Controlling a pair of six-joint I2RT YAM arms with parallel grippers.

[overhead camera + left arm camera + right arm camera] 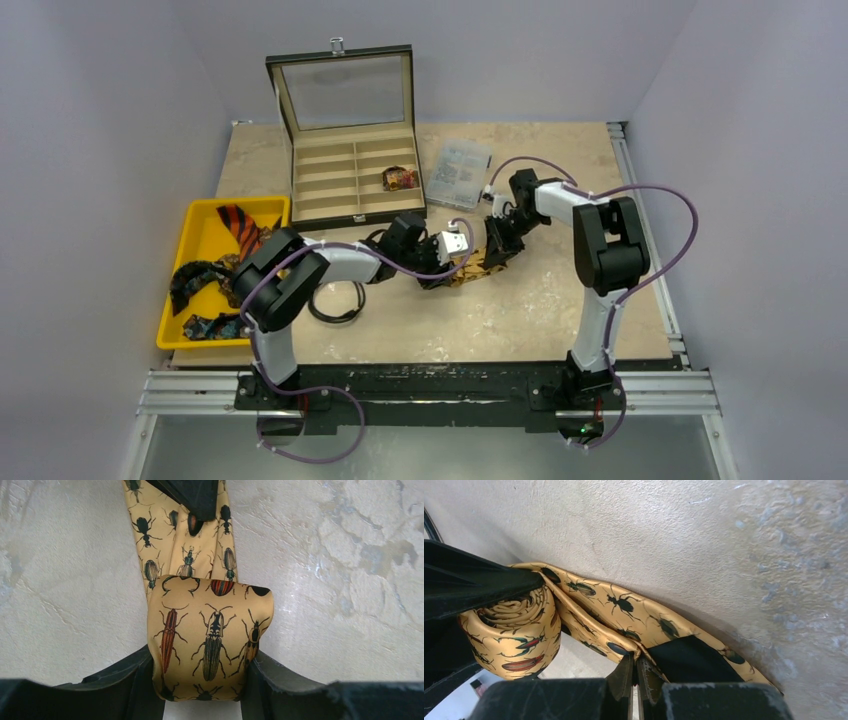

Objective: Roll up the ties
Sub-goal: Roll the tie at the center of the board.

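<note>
A tan-gold tie point(480, 264) printed with beetles lies mid-table, partly rolled. My left gripper point(202, 680) is shut on the roll point(210, 635), one finger point(272, 680) pressing on each flat end. The unrolled length point(624, 605) runs away from the roll point(514, 630) along the table. My right gripper point(635, 662) is shut on a pinched edge of that length, beside its dark lining. In the top view, the left gripper point(450, 272) and right gripper point(498, 250) sit close together over the tie. An orange black-striped tie point(240, 225) and dark multicoloured ties point(195, 278) lie in the yellow tray point(170, 300).
An open case point(350, 185) with a glass lid stands at the back, one rolled tie point(400, 178) in a compartment. A clear plastic compartment box point(460, 170) sits to its right. A black cable loop point(335, 300) lies by the left arm.
</note>
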